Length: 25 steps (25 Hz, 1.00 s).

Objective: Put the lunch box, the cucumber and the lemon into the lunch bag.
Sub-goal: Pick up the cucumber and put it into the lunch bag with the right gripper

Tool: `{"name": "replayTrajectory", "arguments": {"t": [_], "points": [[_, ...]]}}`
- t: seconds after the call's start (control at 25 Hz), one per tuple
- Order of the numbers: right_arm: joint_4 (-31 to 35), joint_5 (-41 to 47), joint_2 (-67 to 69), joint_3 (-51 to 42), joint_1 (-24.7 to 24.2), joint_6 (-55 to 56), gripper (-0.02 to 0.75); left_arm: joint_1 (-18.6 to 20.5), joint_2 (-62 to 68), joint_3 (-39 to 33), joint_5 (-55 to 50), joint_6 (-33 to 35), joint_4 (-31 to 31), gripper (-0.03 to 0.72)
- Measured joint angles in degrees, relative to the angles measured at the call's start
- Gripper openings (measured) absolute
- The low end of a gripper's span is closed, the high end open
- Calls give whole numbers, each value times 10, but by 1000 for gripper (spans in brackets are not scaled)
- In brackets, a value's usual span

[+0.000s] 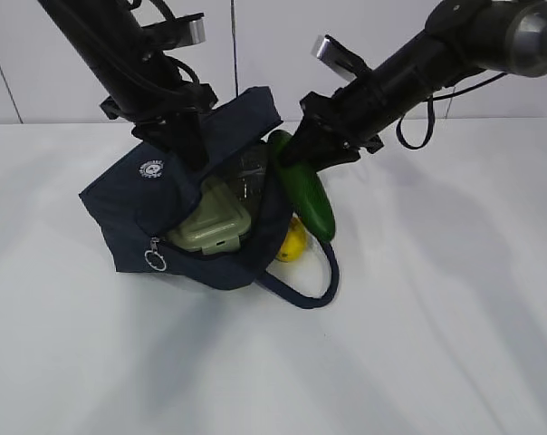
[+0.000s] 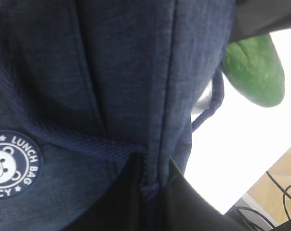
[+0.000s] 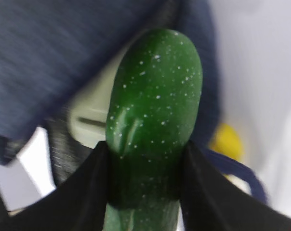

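Cucumber clamped in right gripper beside lunch bag, whose fabric left gripper pinches.

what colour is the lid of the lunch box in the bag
Pale sage green; the lunch box lid shows best in the exterior view, inside the open navy lunch bag.

A robot lab or test bench, by the look of it: a bare white table against plain pale wall panels, two black arms over it, and loose cables beyond the table's edge.
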<state>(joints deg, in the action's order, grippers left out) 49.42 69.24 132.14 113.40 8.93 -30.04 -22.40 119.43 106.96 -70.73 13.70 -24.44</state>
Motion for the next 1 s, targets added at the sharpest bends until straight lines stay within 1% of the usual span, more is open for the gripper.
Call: {"name": "replayTrajectory", "arguments": {"t": [0.12,0.4,0.52,0.76,0.84,1.0], "points": [[37,1,0,0,0,-12,297,0,0,0,0,0,-1,15],[67,1,2,0,0,-31,297,0,0,0,0,0,-16,15],[116,1,18,-6,0,-57,297,1,0,0,0,0,-21,15],[246,-4,64,-35,2,-133,298,1,1,0,0,0,-29,15],[272,-7,69,-37,5,-152,300,1,1,0,0,0,-32,15],[310,-12,76,-37,19,-186,333,1,1,0,2,0,-37,15]]}}
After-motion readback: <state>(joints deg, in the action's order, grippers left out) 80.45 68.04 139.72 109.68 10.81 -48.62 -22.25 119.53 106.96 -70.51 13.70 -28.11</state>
